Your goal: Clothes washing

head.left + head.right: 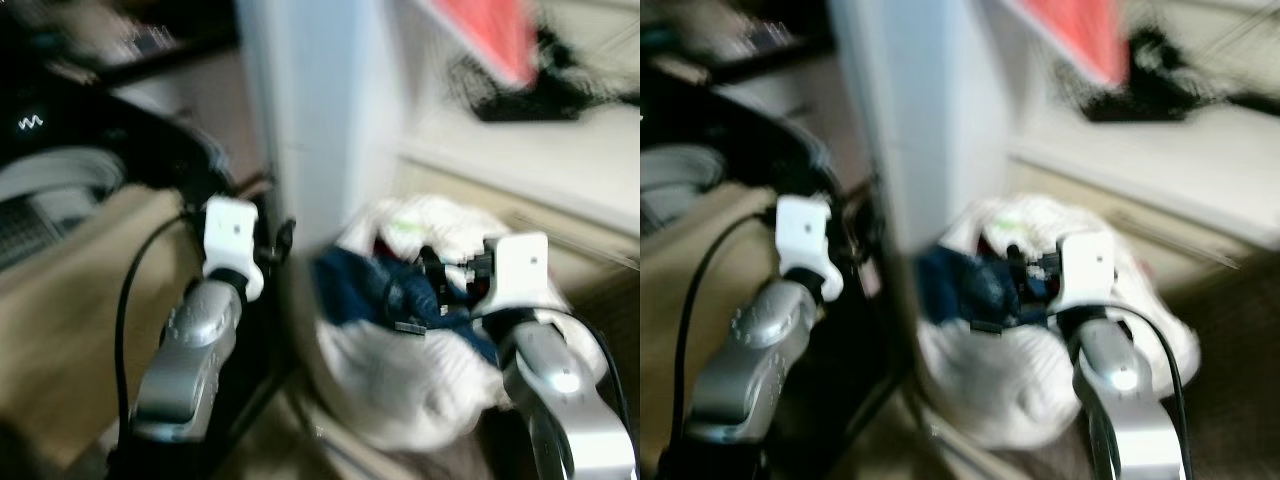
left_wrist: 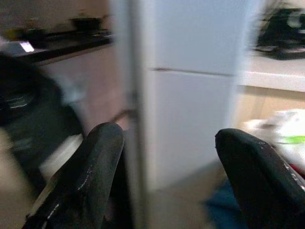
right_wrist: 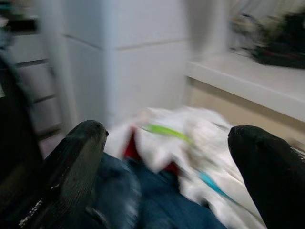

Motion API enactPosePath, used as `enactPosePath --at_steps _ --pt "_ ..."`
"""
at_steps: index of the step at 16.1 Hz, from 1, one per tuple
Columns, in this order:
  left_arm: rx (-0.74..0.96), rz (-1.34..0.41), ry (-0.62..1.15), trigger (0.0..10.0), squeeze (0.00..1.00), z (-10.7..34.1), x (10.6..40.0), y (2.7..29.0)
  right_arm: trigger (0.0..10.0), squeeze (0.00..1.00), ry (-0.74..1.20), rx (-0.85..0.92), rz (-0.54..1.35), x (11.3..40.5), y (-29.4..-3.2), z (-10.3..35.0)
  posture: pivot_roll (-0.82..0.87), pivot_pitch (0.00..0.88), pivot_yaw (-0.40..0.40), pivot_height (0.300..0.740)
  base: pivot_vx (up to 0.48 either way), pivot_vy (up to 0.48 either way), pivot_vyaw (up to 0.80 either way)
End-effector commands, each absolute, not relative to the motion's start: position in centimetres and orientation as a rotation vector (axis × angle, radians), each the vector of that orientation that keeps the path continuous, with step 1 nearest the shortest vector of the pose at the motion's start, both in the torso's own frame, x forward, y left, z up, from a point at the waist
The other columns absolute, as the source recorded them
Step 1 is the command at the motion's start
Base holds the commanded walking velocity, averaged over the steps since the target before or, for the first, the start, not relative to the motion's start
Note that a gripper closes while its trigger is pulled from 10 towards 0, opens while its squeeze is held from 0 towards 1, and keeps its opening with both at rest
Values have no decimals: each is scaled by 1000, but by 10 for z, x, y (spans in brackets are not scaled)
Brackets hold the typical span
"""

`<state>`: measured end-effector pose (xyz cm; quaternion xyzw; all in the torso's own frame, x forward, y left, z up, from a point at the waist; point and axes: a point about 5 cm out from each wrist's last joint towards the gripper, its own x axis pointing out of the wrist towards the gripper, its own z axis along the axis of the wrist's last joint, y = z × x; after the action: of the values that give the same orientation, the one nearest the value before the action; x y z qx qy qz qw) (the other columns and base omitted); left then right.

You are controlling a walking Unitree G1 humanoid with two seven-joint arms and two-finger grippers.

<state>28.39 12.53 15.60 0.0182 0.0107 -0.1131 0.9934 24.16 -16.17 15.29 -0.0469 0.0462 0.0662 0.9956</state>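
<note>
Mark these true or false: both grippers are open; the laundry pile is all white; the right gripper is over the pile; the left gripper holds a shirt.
1. Both grippers are open: true. The left gripper and right gripper both have their fingers spread.
2. The laundry pile is all white: false, it includes a blue garment.
3. The right gripper is over the pile: true.
4. The left gripper holds a shirt: false, it is empty, facing a white cabinet.

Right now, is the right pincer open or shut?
Open. In the right wrist view the right pincer has its two fingers far apart, empty, above the heap of laundry.
</note>
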Motion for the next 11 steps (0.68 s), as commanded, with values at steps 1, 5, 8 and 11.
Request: enactPosePath --at_steps 1,5,8,11 --pt "41 -195 39 10000 0 154 284 133 10000 0 85 -85 145 243 -158 155 -111 0 -9 740 296 0 0" --pt "29 -198 36 10000 0 155 286 133 10000 0 88 -90 136 241 -159 154 -119 0 -3 740 0 0 0" --pt "5 -210 46 10000 0 154 287 129 10000 0 126 -114 109 242 -164 150 -121 0 -1 740 0 0 0" --pt "29 -238 64 10000 0 151 287 127 10000 0 204 -148 87 247 -173 143 -120 0 0 740 0 0 0"
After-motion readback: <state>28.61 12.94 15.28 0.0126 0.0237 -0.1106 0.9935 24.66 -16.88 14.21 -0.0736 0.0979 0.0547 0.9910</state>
